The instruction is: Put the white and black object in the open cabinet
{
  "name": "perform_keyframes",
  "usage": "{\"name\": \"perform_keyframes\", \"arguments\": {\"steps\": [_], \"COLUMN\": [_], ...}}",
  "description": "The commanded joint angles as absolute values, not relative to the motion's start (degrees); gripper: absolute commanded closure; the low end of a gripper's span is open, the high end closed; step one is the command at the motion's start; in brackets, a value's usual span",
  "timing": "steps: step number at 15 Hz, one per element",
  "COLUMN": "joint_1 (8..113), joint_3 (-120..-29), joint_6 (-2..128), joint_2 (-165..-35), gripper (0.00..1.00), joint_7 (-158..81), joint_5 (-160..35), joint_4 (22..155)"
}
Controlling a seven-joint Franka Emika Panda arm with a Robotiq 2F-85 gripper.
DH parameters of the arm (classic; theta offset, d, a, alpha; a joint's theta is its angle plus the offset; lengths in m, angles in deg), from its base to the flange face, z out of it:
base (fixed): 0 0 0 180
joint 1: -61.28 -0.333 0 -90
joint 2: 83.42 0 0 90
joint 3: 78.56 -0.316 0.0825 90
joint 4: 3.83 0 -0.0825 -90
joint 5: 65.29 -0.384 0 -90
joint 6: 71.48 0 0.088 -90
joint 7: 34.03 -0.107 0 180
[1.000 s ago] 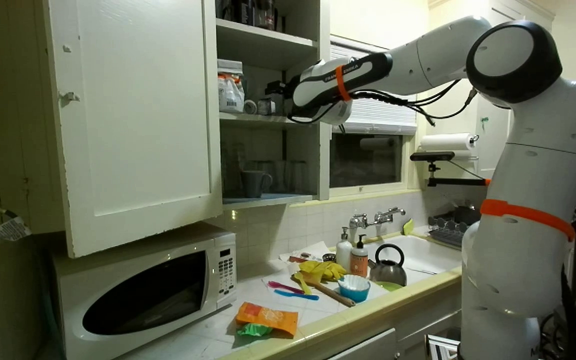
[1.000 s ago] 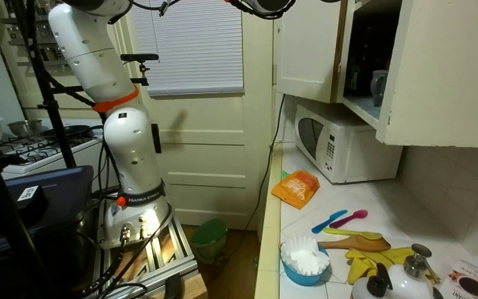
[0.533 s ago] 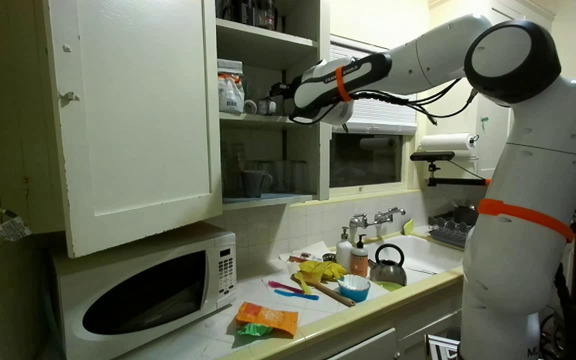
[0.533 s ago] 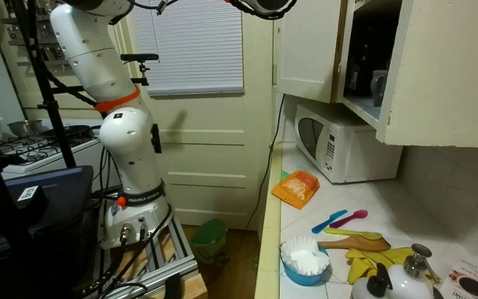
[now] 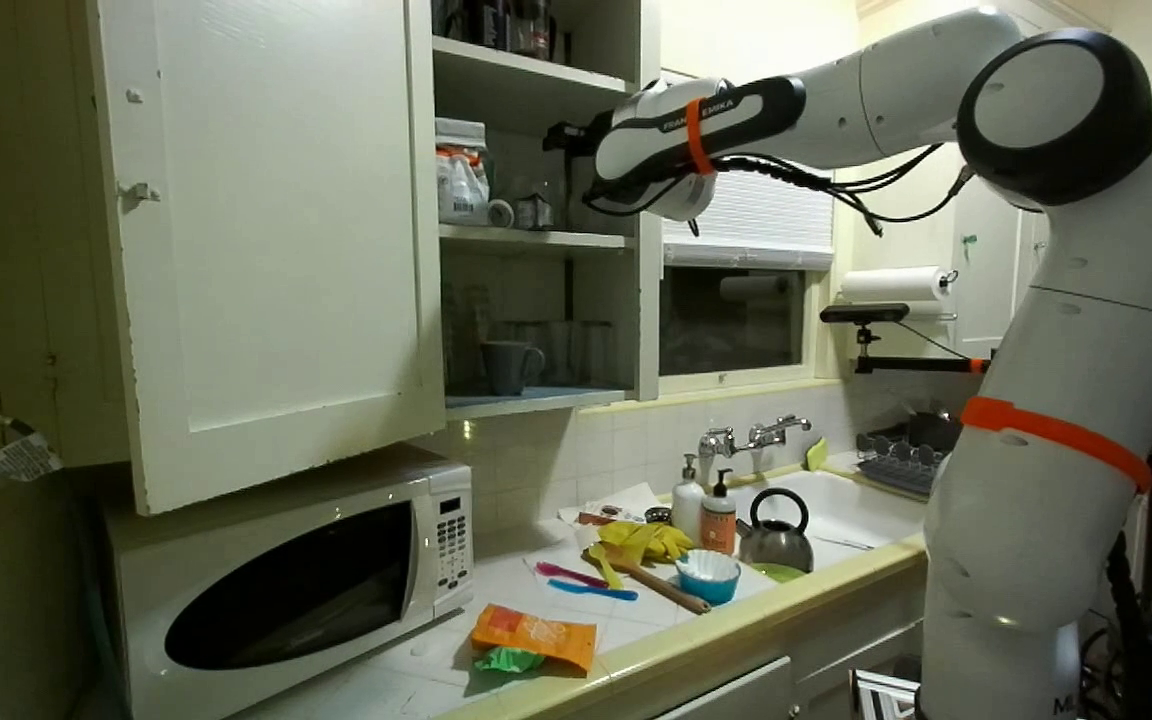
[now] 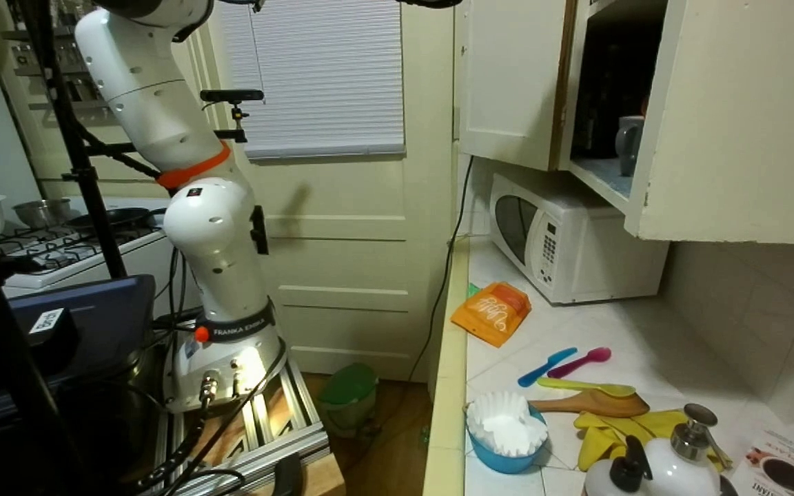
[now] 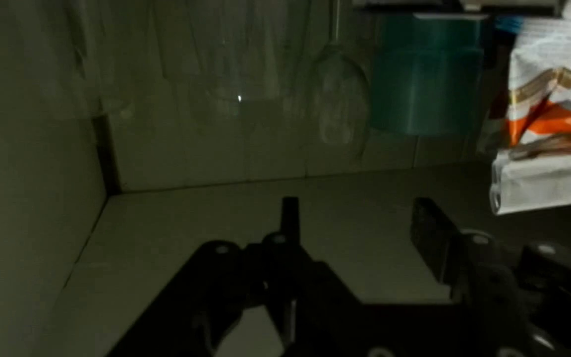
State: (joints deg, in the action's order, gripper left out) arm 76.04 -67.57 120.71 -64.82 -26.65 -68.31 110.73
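Open cabinet (image 5: 648, 320): tall, white-painted, its panelled door (image 5: 286, 220) swung wide, paint chipped along the edges.

White and black object (image 5: 534, 212): small, squat and rounded, resting on the cabinet's middle shelf (image 5: 536, 238) beside a small pale cylinder (image 5: 500, 213) with its round end outward (any lettering is too small to read).

Crinkled white bag with orange print (image 5: 461, 180): same shelf, top folded flat; in the wrist view it appears upside down, cut off at the right.

Black gripper (image 7: 356, 203): fingers (image 7: 430, 233) spread apart, a dim pale surface (image 7: 365, 258) showing between them; in an exterior view it stands higher than the object and apart from it.

Turquoise cylindrical container (image 7: 427, 79): smooth-walled, one end hidden by a dark shape (image 7: 459, 9) at the top edge of the wrist view, itself too cropped to identify.

Clear glassware (image 7: 241, 74): outlines faint, lost in shadow.

Smooth grey mug (image 5: 508, 367): looped handle, lowest shelf (image 5: 536, 403).

White robot arm (image 6: 207, 227): orange bands, smooth shell; cropped along the top in an exterior view.
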Motion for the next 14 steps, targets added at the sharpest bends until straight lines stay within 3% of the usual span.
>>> {"name": "perform_keyframes", "arguments": {"steps": [1,2,8,13,14], "joint_1": [72.98,72.27,71.17,68.61,69.45], "joint_3": [-67.16,-66.87,-67.59,-66.10,-66.50], "joint_6": [106.42,102.03,74.26,54.16,58.63], "joint_2": [-51.89,-48.99,-28.68,-20.86,-23.40], "gripper": [0.08,0.00,0.00,0.00,0.00], "joint_7": [-27.57,-27.25,-25.88,-27.82,-27.71], "joint_5": [-66.40,-66.59,-69.79,-69.72,-68.17], "joint_4": [117.73,118.88,128.70,132.16,129.74]}}
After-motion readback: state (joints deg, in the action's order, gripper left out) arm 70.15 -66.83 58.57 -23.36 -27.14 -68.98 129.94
